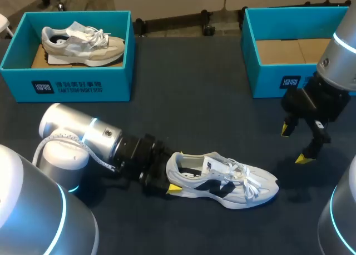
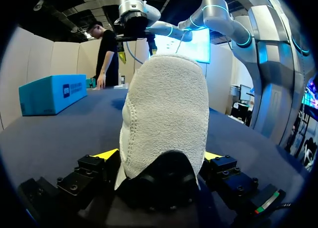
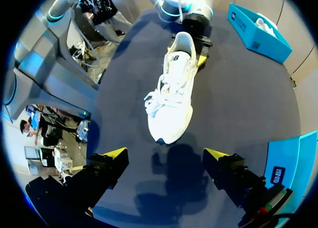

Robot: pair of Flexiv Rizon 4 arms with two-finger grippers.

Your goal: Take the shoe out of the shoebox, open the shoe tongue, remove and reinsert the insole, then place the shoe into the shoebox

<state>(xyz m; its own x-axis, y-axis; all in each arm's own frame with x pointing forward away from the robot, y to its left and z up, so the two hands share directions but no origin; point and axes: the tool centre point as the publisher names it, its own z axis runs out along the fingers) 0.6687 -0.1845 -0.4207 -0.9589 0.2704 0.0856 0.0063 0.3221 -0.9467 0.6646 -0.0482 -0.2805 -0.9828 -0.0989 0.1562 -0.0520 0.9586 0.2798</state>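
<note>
A white and pale-blue shoe (image 1: 222, 180) with a black logo and loose white laces lies on its sole on the dark table, toe pointing right. My left gripper (image 1: 171, 174) sits low at its heel. In the left wrist view the heel (image 2: 166, 114) stands between the open fingers (image 2: 107, 154), which flank it closely. My right gripper (image 1: 295, 144) hangs open above the table to the right of the toe, with nothing in it. From the right wrist view (image 3: 163, 154) the shoe (image 3: 174, 94) lies ahead of the fingers. An empty blue shoebox (image 1: 267, 80) stands at the back right.
A second blue shoebox (image 1: 67, 85) at the back left holds a beige shoe (image 1: 83, 41). My left arm (image 1: 83, 138) lies low across the table's left front. Bare tabletop stretches between the two boxes and around the shoe's toe.
</note>
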